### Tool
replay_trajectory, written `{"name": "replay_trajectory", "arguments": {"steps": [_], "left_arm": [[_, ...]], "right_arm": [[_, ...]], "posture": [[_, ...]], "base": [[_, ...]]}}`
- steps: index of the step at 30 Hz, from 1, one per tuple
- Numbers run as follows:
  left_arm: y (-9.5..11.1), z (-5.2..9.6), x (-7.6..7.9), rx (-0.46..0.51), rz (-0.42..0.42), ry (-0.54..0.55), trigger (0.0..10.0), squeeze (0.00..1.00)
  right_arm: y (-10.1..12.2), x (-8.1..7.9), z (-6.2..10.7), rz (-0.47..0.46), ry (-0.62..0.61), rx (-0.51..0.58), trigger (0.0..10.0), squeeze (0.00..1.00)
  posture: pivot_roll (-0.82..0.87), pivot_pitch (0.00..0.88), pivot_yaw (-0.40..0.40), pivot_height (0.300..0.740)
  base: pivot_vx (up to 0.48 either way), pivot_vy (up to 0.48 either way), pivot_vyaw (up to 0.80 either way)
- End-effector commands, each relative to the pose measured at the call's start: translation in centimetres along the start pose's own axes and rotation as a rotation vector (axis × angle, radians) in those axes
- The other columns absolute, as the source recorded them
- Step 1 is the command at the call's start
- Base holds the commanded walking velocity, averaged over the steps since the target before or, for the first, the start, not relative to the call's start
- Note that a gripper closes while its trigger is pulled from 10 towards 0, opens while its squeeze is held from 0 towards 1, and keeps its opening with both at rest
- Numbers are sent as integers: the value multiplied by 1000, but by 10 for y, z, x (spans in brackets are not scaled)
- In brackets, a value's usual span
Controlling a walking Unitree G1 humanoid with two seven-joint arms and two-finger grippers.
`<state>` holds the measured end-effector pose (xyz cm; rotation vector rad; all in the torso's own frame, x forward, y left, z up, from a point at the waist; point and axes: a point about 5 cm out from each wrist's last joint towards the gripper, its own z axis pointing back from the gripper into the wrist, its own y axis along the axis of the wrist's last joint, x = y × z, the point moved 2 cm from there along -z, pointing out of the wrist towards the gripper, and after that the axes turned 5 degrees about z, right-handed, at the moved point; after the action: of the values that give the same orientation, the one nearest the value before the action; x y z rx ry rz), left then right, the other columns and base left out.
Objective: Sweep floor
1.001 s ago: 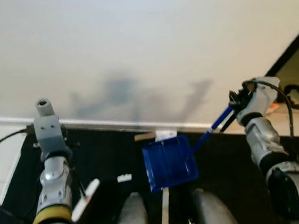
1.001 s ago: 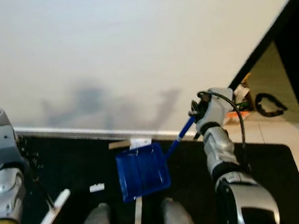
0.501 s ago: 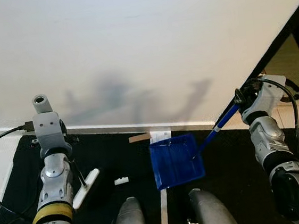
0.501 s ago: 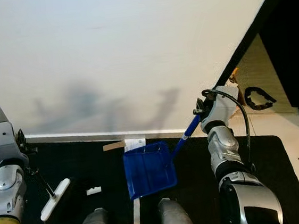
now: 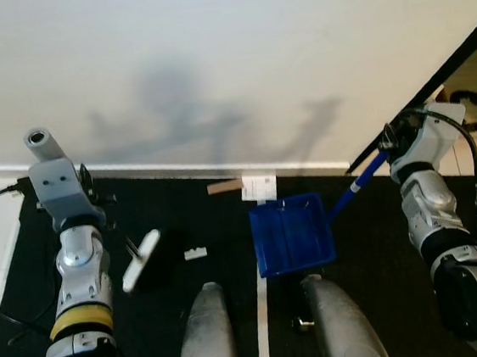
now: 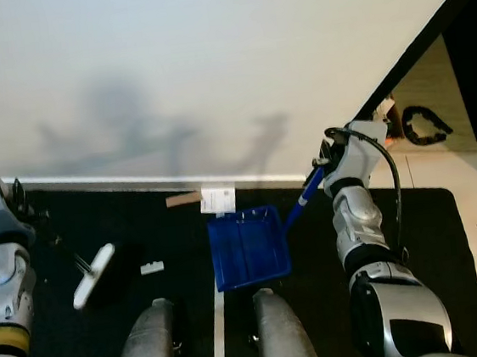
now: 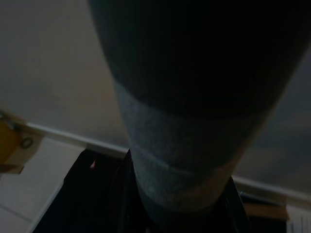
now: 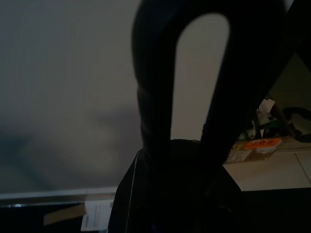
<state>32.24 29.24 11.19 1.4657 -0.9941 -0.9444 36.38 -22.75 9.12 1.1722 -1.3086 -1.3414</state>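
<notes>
One blue dustpan (image 5: 292,237) lay on one black mat (image 5: 375,258), and one white brush head (image 5: 140,260) hung over it. Three loose scraps were on the mat: one white paper slip (image 5: 258,187), one brown strip (image 5: 224,186) and one small white piece (image 5: 195,253). Two silver arms were in view, so two pincers: the left pincer (image 5: 85,182) and the right pincer (image 5: 388,139). One white wall (image 5: 225,52) stood behind.
</notes>
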Motion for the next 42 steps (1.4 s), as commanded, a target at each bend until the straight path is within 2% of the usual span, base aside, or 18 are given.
{"name": "replay_trajectory", "arguments": {"steps": [1,3,4,6,10,12,13,18,19,23,28,29,33,38,42], "left_arm": [[4,-1,-10,26,-13,21,10000,0],[8,-6,-6,37,12,18,10000,0],[8,-6,-6,37,12,18,10000,0],[11,-10,1,40,28,-1,10000,0],[12,-11,4,44,32,-8,10000,0],[13,-12,10,46,27,-24,10000,0],[13,-12,10,46,27,-24,10000,0],[10,-11,14,37,11,-36,10000,0],[7,-10,16,32,9,-39,10000,0],[4,-7,19,29,17,-47,10000,0],[1,-6,21,19,29,-52,10000,0],[1,-6,22,18,27,-55,10000,0],[1,-6,23,18,23,-62,10000,0],[2,-8,22,22,19,-62,10000,0],[2,-8,22,20,16,-68,10000,0]], "right_arm": [[-10,-4,5,-46,-3,-29,10000,0],[-6,-12,2,-103,-2,-10,10000,0],[-6,-12,2,-103,-2,-10,10000,0],[0,-24,-2,-149,13,15,10000,0],[3,-29,-3,-160,22,23,10000,0],[11,-41,-7,-162,50,49,10000,0],[11,-41,-7,-162,50,49,10000,0],[17,-49,-8,-111,89,81,10000,0],[17,-52,-5,-73,104,101,10000,0],[16,-56,2,-37,124,137,10000,0],[13,-52,7,13,117,157,10000,0],[13,-49,8,50,104,162,10000,0],[14,-49,6,70,95,168,10000,0],[19,-55,4,80,105,180,10000,0],[17,-71,6,122,147,181,10000,0]], "posture": [[83,392,-43,740],[81,409,-50,740],[81,409,-50,740],[78,420,-57,740],[78,422,-59,740],[77,415,-63,740],[77,415,-63,740],[73,402,-66,740],[65,390,-68,740],[61,385,-69,740],[54,376,-68,740],[54,376,-68,740],[58,376,-68,740],[59,378,-70,740],[58,377,-75,740]], "base": [[0,0,0],[0,0,0],[0,0,0],[0,0,0],[0,0,0],[0,0,0],[0,0,0],[0,0,0],[0,0,0],[0,0,0],[0,0,0],[0,0,0],[0,0,0],[0,0,0],[0,0,0]]}}
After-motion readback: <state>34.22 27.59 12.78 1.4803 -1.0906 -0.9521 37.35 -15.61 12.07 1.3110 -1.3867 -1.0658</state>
